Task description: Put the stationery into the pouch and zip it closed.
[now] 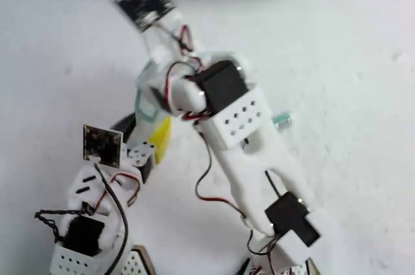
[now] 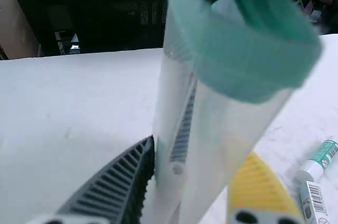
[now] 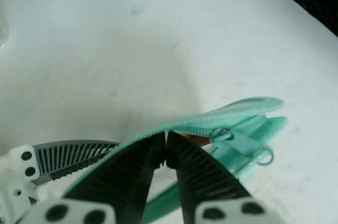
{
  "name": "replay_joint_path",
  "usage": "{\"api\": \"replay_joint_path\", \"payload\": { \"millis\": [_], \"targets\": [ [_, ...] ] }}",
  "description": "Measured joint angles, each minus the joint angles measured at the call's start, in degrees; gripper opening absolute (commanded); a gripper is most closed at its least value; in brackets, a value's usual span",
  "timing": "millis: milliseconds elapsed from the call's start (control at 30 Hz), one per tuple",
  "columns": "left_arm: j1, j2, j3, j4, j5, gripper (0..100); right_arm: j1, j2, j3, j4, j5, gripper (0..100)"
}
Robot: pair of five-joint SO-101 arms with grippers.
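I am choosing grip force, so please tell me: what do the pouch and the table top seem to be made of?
The pouch: probably soft translucent plastic, slightly glossy; a striped shape shows through its wall. Its zipper band: teal, matte, likely fabric or plastic, with small teeth. The table top: white and matte; the material is unclear.

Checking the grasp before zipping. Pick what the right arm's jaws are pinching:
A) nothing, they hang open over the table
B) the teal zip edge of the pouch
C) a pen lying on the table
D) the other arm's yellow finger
B: in the right wrist view the right jaws meet on the teal zip edge of the pouch, just beside its zip pull.
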State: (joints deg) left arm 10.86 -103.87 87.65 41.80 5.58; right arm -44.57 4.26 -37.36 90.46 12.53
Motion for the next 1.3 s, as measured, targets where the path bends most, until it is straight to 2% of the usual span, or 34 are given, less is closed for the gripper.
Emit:
{"api": "replay_joint_path", "payload": {
  "millis": [167,333,667,767,867,1067,1167,1300],
  "targets": [
    [0.0,-0.1,0.0,-0.1,-0.1,13,-2.3,0.6,-7.7,4.7,3.3,1.8],
    [0.3,0.0,0.1,-1.8,0.0,13,-4.3,0.5,-13.0,6.3,3.3,1.9],
    [0.3,0.0,0.1,-1.8,0.0,13,-2.5,-2.7,-14.5,6.4,3.3,1.9],
    [0.3,0.0,0.1,-1.8,0.0,13,3.6,-7.5,-14.9,6.5,1.6,1.9],
    [0.3,0.0,0.1,-1.8,0.0,13,13.7,-11.3,-13.5,6.6,-4.8,2.9],
    [0.3,0.0,0.1,-1.8,0.0,13,34.1,-12.8,2.8,6.6,-17.9,23.4],
    [0.3,0.0,0.1,-1.8,0.0,15,39.2,-12.8,14.0,6.2,-20.0,23.2],
    [-0.4,0.0,0.1,-1.8,0.0,22,41.4,-12.7,30.0,-1.5,-20.7,20.0]
  ]
}}
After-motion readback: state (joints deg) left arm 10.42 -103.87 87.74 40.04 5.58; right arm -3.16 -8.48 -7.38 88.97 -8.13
